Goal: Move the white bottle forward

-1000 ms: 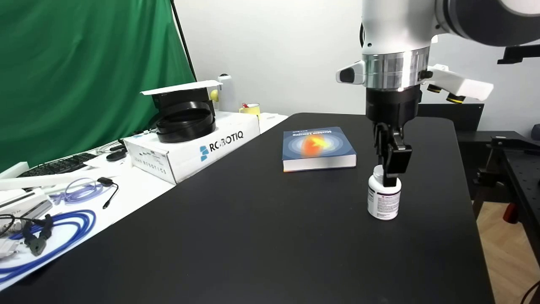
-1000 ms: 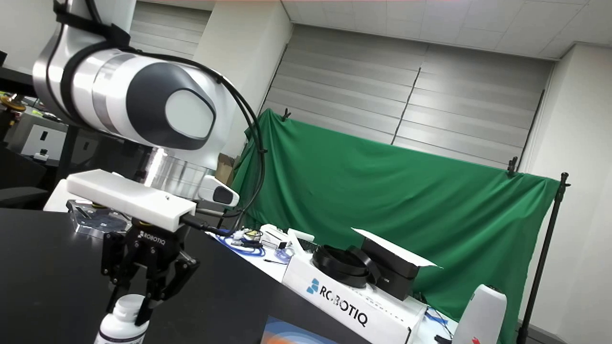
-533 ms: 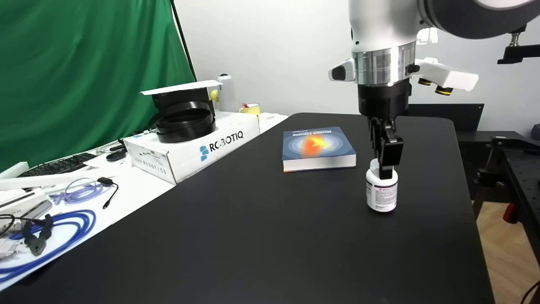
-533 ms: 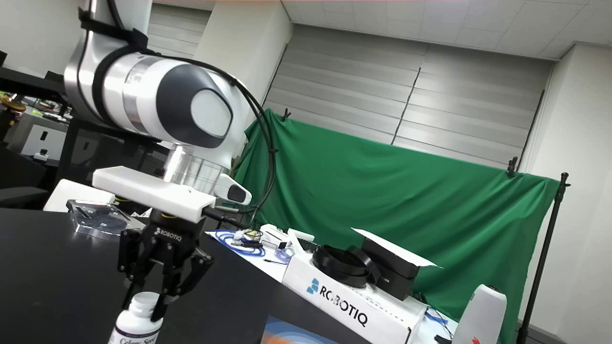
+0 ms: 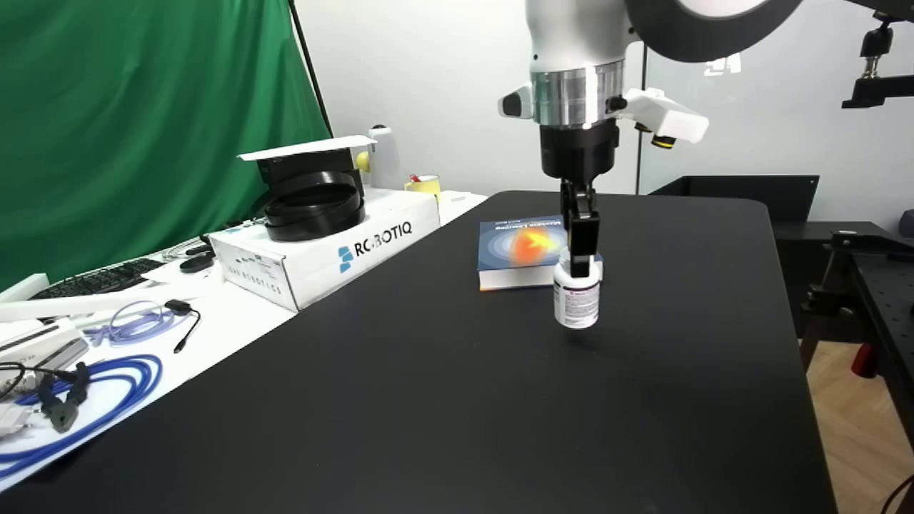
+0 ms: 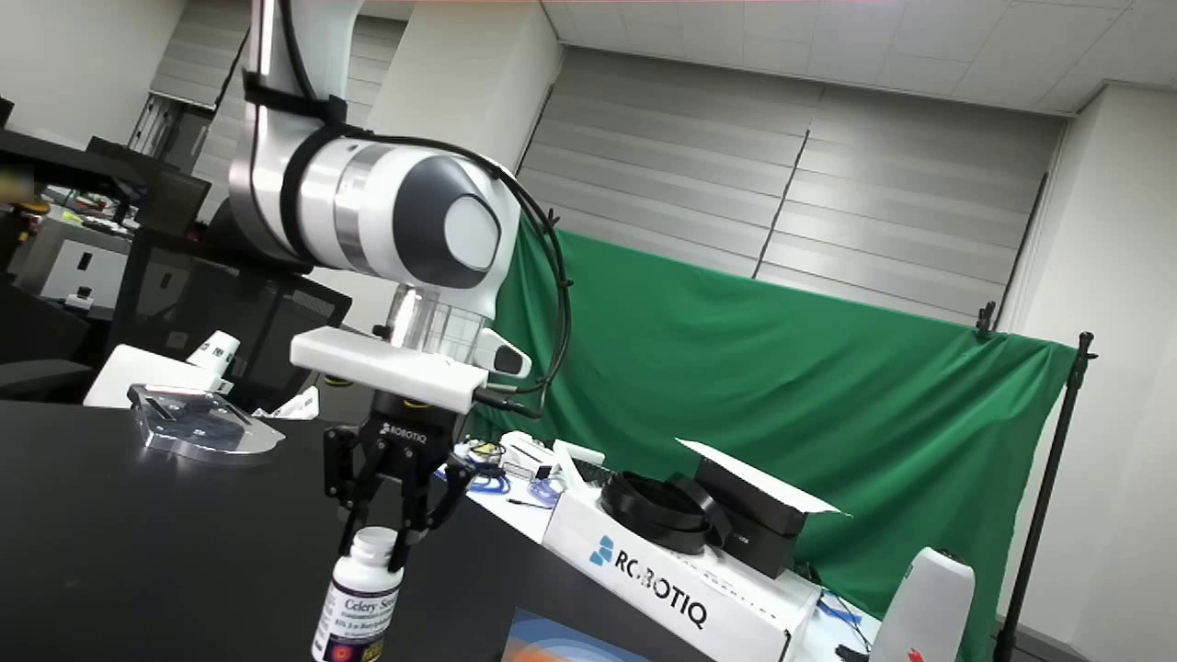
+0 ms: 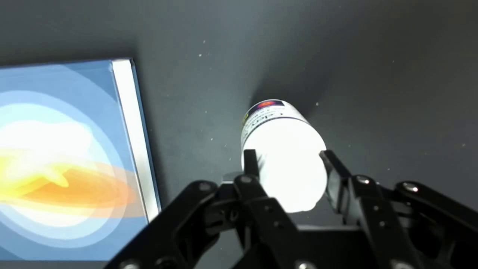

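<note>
Black metal gripper (image 7: 288,158) holds small white cylindrical plastic bottle (image 5: 577,300), just shifted toward ten o'clock in exterior view, nearer blue rectangular paper book (image 5: 520,250). Forward carry likely.

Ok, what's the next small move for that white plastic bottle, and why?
Probably ease the white bottle slightly forward, clear of the thick blue rectangular book. The black hinged fingers grip it near the top from both sides, its base looks just off the flat black table, and the wrist view shows table between bottle and book.
</note>
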Controlling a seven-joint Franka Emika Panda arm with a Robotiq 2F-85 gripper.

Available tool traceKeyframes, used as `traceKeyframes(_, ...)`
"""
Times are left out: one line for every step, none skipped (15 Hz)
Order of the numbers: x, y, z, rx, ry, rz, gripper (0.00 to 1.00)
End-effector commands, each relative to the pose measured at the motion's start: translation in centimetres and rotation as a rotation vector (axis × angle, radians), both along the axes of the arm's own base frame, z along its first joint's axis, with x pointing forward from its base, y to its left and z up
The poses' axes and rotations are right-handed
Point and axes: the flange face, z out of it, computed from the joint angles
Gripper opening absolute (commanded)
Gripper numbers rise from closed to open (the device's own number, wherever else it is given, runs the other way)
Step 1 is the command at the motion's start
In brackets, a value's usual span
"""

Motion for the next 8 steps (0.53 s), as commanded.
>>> traceKeyframes(4.7, 0.5, -0.2, -0.005, -0.021, 0.0, 0.19)
traceKeyframes(5.8, 0.6, -0.2, -0.003, -0.031, -0.003, 0.19)
traceKeyframes(7.2, 0.8, -0.3, 0.0, -0.034, -0.007, 0.19)
traceKeyframes(8.5, 1.0, -0.4, 0.003, -0.038, -0.012, 0.19)
traceKeyframes(9.7, 1.2, -0.5, 0.002, -0.042, -0.016, 0.19)
traceKeyframes(11.0, 1.5, -0.6, 0.0, -0.045, -0.017, 0.19)
traceKeyframes(12.2, 1.8, -0.7, -0.003, -0.05, -0.017, 0.19)
traceKeyframes(13.3, 2.1, -0.8, -0.003, -0.053, -0.018, 0.19)
